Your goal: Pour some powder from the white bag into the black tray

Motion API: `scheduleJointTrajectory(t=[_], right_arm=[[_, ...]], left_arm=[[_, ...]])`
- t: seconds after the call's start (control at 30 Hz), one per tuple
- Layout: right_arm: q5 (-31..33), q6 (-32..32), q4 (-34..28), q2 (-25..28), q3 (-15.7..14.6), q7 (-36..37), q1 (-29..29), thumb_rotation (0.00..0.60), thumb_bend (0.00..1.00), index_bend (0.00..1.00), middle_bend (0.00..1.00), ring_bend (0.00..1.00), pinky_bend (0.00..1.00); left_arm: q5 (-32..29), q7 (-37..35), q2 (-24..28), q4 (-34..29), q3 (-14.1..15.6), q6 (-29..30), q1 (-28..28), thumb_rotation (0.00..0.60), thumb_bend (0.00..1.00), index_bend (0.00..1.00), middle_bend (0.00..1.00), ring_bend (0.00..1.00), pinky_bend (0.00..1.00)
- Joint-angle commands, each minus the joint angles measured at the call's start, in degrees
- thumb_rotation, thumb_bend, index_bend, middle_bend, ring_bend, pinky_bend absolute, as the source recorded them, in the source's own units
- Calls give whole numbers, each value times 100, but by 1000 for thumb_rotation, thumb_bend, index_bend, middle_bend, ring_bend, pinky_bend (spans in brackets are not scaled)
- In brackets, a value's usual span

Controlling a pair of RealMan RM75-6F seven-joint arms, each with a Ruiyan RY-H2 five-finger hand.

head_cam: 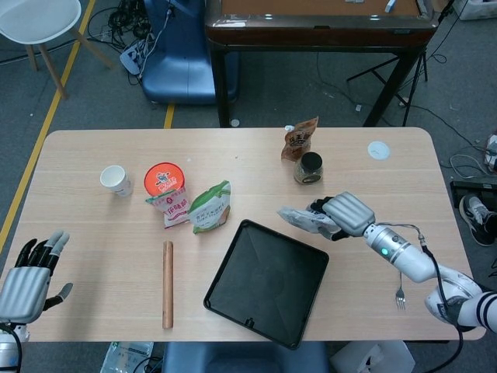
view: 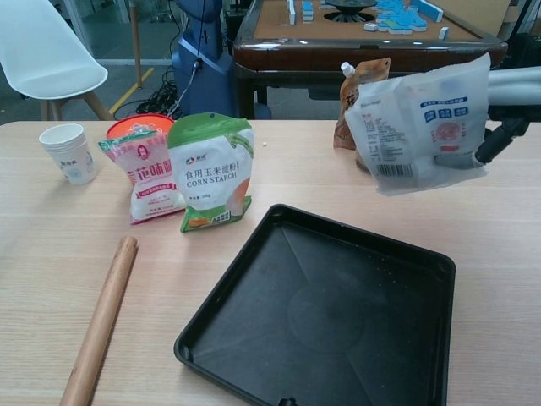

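My right hand (head_cam: 347, 214) grips the white bag (head_cam: 304, 220), which hangs in the air just past the tray's far right edge. In the chest view the white bag (view: 420, 123) is lifted well clear of the table, its printed face towards me, and only part of the right hand (view: 505, 114) shows at the frame's edge. The black tray (head_cam: 268, 281) lies flat and bare in front of me, its rim (view: 363, 235) below the bag. My left hand (head_cam: 27, 278) hovers at the table's near left corner, fingers spread, holding nothing.
A wooden rolling pin (head_cam: 167, 284) lies left of the tray. Behind it stand a corn starch pouch (view: 211, 171), a pink packet (view: 147, 177), an orange-lidded tub (head_cam: 164, 176) and a paper cup (head_cam: 116, 180). A brown pouch (head_cam: 300, 138) and dark jar (head_cam: 309, 167) stand behind the bag. A fork (head_cam: 400, 296) lies at right.
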Motion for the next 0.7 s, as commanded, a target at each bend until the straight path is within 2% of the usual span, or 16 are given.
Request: scheduleJointTrajectory(t=[0.03, 0.23, 0.7], right_arm=[[-220, -608, -658, 488, -198, -980, 344, 600, 1000, 669, 673, 633, 709], [-200, -1246, -976, 733, -319, -2020, 583, 600, 1000, 695, 689, 648, 718], [-69, -2080, -1312, 1046, -247, -3928, 1031, 600, 1000, 770, 732, 675, 722]], left_arm=[[15, 17, 13, -26, 6, 19, 7, 600, 211, 68, 90, 127, 66], [45, 24, -7, -32, 35, 42, 28, 600, 211, 68, 90, 127, 66], [80, -1, -70, -6, 50, 54, 30, 600, 211, 68, 90, 127, 66]])
